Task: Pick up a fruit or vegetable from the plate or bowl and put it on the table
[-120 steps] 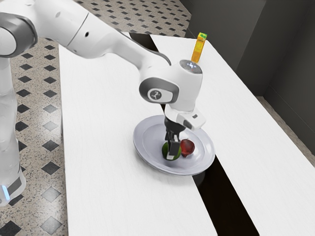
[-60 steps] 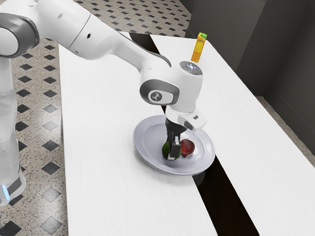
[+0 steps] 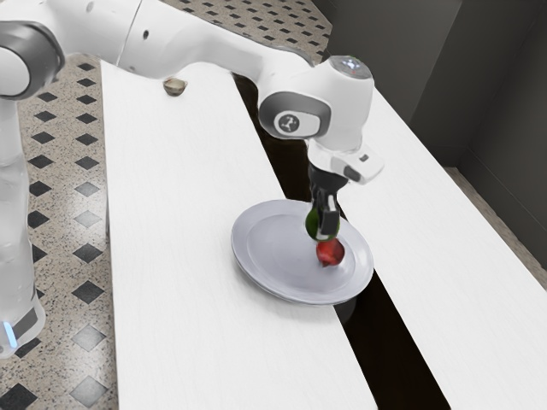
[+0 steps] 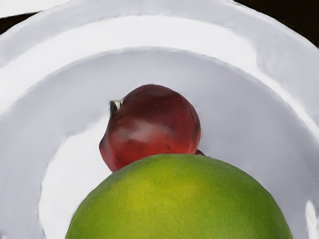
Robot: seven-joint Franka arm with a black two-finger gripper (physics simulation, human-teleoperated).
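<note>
Black two-finger gripper (image 3: 325,225) is pointing down over the round, pale lavender-grey plate (image 3: 273,254), its fingers closing around the smooth, rounded green fruit (image 4: 179,201). One finger is lying across the fruit's near side; the other is hiding behind, presumably pressing from opposite. Fruit is hanging above the plate, inside its rim, not sitting on the white table (image 3: 171,256).

Why so: the hand is coming in from above, probably because the raised rim would be blocking a low reach; the fingers are taking the sides, likely since a curved top would be slipping away. The glossy dark-red fruit with a stubby crown (image 4: 154,127) is resting on the plate, probably lying there because nobody is needing it: one item is satisfying the task.

Orientation: green fruit is looking nearly round, so no long axis is showing clearly; no stem end is showing either, so I can't be telling which way it is pointing. Red one's crown is pointing sideways, towards the rim.

Step, as judged: pick is looking good, placing is remaining. Next move is calling for more height, then carrying past the rim to bare table, lowering and releasing gently. Risks: fruit could be clipping the rim, nudging the red one, or rolling once released.
</note>
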